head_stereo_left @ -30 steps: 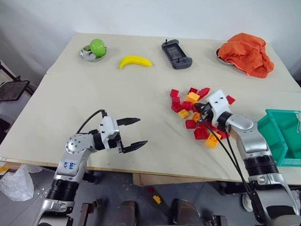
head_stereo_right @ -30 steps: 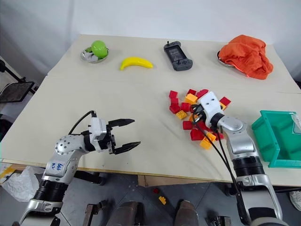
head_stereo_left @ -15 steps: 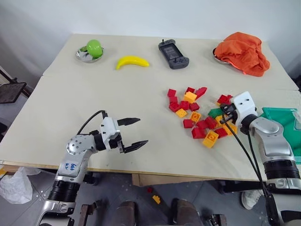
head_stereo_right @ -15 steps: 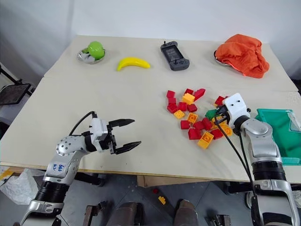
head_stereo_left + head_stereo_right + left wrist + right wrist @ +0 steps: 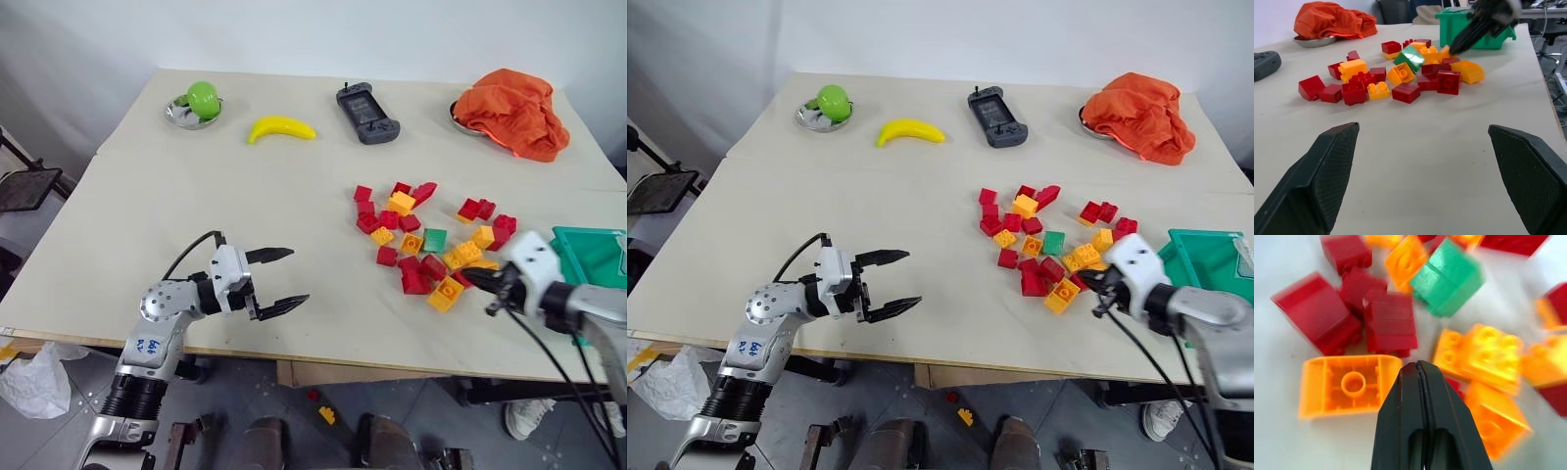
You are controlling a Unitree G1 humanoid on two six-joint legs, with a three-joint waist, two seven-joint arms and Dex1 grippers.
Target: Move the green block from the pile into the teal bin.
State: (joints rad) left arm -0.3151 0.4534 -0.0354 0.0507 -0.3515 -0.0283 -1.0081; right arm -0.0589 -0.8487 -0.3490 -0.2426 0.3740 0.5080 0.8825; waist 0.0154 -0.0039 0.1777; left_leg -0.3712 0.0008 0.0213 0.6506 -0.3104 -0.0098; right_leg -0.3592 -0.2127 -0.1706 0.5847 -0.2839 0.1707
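The green block (image 5: 434,239) lies in the middle of the pile (image 5: 431,245) of red and orange bricks on the table; it also shows in the right wrist view (image 5: 1448,276) and the left wrist view (image 5: 1410,58). The teal bin (image 5: 594,257) stands at the table's right edge. My right gripper (image 5: 474,279) is shut and empty, its tip near an upturned orange brick (image 5: 1349,384) at the pile's near right side. My left gripper (image 5: 284,279) hangs open and empty over bare table, well left of the pile.
Along the far side lie a green ball in a metal dish (image 5: 196,101), a banana (image 5: 280,127), a grey game controller (image 5: 367,112) and an orange cloth (image 5: 513,112) on a dish. Bare table and the pile's near bricks lie between my grippers.
My right gripper has drawn back out of the pile toward the near right edge, still shut. Bricks have spread and the green block now lies uncovered. The left arm has not moved.
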